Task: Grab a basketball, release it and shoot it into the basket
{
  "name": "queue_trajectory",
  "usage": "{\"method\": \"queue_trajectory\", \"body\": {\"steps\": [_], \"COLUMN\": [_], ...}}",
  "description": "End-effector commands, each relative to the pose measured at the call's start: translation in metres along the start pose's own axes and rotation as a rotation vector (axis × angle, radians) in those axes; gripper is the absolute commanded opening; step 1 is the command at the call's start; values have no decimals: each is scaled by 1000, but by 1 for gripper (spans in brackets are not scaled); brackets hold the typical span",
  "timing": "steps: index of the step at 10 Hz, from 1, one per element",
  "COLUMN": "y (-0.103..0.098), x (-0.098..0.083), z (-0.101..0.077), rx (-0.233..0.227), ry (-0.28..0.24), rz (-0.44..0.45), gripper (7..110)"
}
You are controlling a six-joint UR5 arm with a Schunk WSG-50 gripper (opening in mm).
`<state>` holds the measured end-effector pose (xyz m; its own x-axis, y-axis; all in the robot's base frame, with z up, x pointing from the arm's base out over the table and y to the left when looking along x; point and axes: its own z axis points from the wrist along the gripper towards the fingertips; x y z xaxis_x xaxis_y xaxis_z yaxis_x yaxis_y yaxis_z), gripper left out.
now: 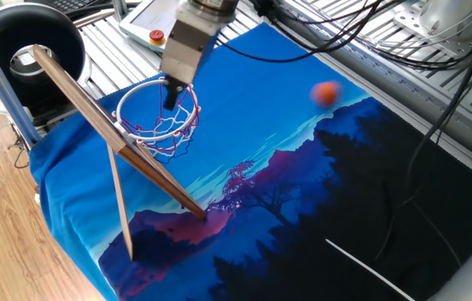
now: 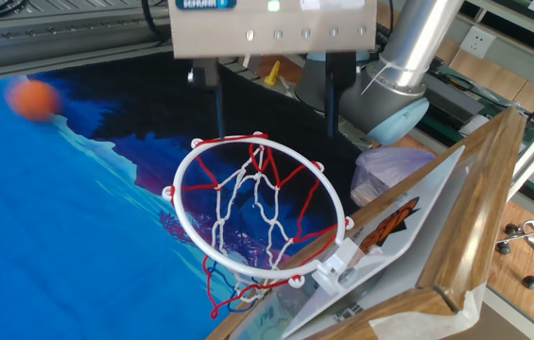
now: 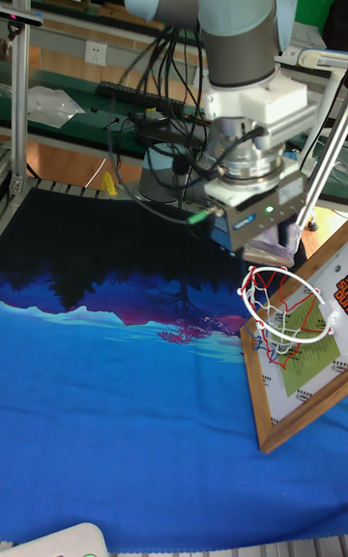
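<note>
The basketball (image 1: 326, 94), a small orange blur, is over the blue cloth far to the right of the basket, free of the gripper. In the other fixed view the basketball (image 2: 35, 99) is at the far left. The basket (image 1: 156, 114) is a white ring with a red-and-white net (image 2: 258, 203) on a tilted wooden board (image 1: 85, 109). My gripper (image 1: 170, 94) hangs just above the ring's far edge. In the other fixed view the gripper (image 2: 276, 93) is open with nothing between its fingers (image 2: 219, 94). The tall fixed view shows the basket (image 3: 286, 313) but no ball.
A big black round bin (image 1: 27, 38) stands at the back left behind the board. A small red button (image 1: 157, 36) sits behind the gripper. Black cables (image 1: 436, 117) trail over the cloth at the right. A metal post (image 1: 2, 84) rises at the left edge.
</note>
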<state>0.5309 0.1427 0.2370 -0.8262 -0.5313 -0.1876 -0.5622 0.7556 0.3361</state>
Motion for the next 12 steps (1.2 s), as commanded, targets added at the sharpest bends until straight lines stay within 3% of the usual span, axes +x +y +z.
{"method": "queue_trajectory", "body": {"steps": [1, 3, 5, 6, 7, 8, 9, 10, 12], "y": [-25, -41, -48, -54, -53, -54, -51, -43, -36], "x": [51, 66, 103, 115, 135, 147, 162, 174, 178], "z": [-28, -35, -44, -42, -28, -5, 15, 32, 48], "rx": [37, 75, 95, 112, 98, 87, 78, 62, 93], "ry": [160, 210, 353, 388, 421, 410, 416, 421, 427], "rz": [23, -9, 14, 41, 74, 83, 100, 127, 200], "gripper": [66, 66, 66, 66, 66, 66, 44, 44, 44]}}
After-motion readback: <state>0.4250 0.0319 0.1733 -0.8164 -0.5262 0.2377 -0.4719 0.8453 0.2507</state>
